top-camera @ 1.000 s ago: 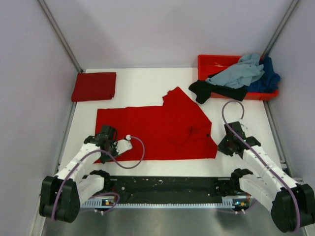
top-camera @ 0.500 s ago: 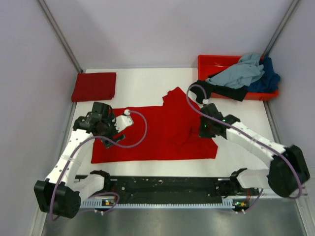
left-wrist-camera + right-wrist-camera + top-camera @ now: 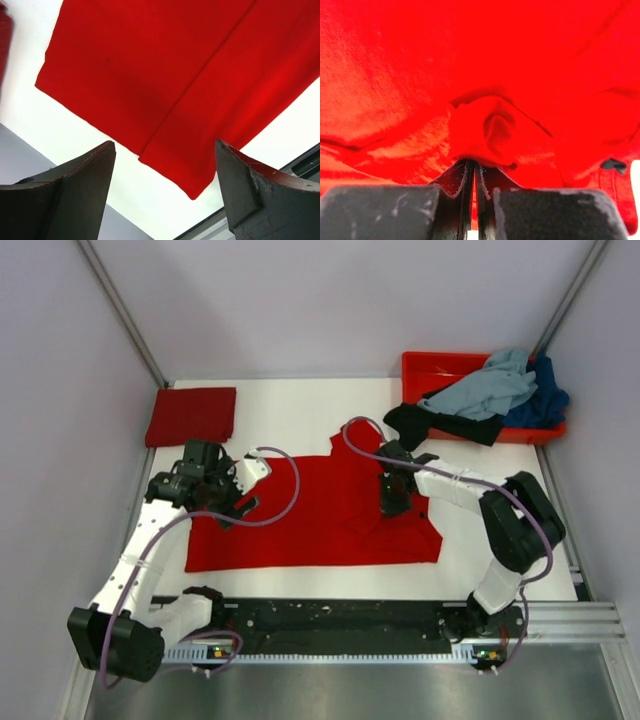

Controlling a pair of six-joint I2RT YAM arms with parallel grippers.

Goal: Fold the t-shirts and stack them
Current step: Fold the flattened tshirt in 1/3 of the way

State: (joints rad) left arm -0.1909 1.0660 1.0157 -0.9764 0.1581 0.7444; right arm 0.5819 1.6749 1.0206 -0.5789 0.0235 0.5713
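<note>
A bright red t-shirt [image 3: 310,515] lies spread flat mid-table, with a rumpled fold at its right. My right gripper [image 3: 390,504] is shut on that raised fold of red cloth [image 3: 482,130]. My left gripper [image 3: 226,502] is open and empty, hovering over the shirt's left edge. The left wrist view shows the shirt's folded corner [image 3: 200,85] on the white table between the spread fingers [image 3: 75,192]. A darker red shirt [image 3: 192,415] lies folded at the back left. Grey-blue [image 3: 485,385], black [image 3: 440,425] and dark blue [image 3: 548,400] shirts are heaped at the back right.
A red-orange plastic tray [image 3: 430,362] at the back right holds the heaped shirts, and the black one spills over its front edge onto the table. Grey walls close in the table at left, right and back. A black rail [image 3: 340,615] runs along the near edge.
Both arms swung in from the near edge. The right gripper reached the shirt's right middle and closed on a fold. The left gripper rose to the shirt's left edge, opening wide.
</note>
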